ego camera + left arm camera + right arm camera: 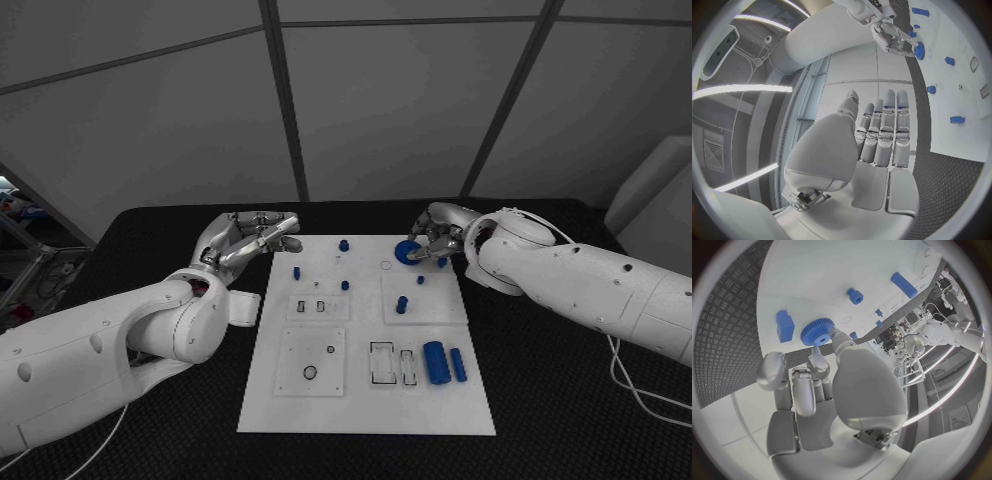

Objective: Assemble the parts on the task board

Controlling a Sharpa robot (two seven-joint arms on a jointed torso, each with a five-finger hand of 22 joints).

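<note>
The right hand hides part of the blue gear.

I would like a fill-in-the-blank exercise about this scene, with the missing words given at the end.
1. The right robot hand holds a blue ____ at the far edge of the task board.
2. The left robot hand holds ____.
3. The large blue cylinder lies on the board's ____ half, counted from the robot.
4. The table under the board is ____ in colour.

Missing words: gear; nothing; near; black
</note>
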